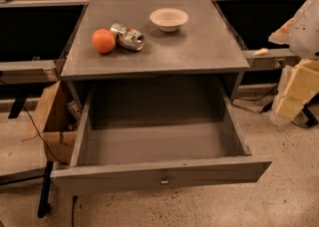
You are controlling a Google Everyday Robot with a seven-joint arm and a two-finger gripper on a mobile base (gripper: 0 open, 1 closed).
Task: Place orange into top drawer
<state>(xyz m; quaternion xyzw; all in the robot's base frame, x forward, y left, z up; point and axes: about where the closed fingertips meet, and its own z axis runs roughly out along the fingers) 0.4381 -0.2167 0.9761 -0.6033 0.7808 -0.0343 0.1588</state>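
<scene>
The orange [103,41] sits on the grey cabinet top [199,47] at its left side, touching a crushed silver can [127,37] lying to its right. The top drawer [154,146] is pulled wide open toward me and nothing lies inside; its flat front panel carries a small metal knob [164,181]. My gripper [295,94], pale yellow under a white arm, is at the right edge of the view, beside the cabinet, higher than the cabinet top and far to the right of the orange. It holds nothing that I can see.
A cream bowl [169,19] stands at the back of the cabinet top. A cardboard box [52,121] sits on the floor left of the drawer, with a black cable and stand leg [45,191] near it. Speckled floor lies in front.
</scene>
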